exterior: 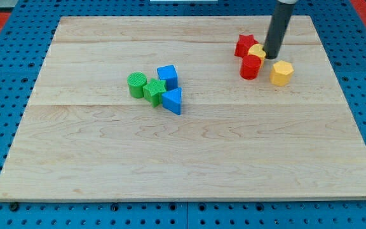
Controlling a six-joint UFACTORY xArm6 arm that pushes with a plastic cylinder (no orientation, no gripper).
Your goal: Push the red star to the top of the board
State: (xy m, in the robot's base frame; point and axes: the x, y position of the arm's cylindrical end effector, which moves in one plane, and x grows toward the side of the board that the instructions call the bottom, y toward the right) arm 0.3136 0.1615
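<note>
The red star (244, 44) lies near the view's top right of the wooden board (183, 159). A small yellow block (257, 51) touches its right side, and a red cylinder (250, 67) sits just below them. A yellow hexagon (282, 73) stands apart to the right. My tip (272, 56) is at the right side of the small yellow block, right of the red star and above left of the yellow hexagon.
A cluster sits left of the board's centre: a green cylinder (136, 84), a green star (154, 91), a blue cube (168, 76) and a blue triangle (173, 100). Blue pegboard (5, 95) surrounds the board.
</note>
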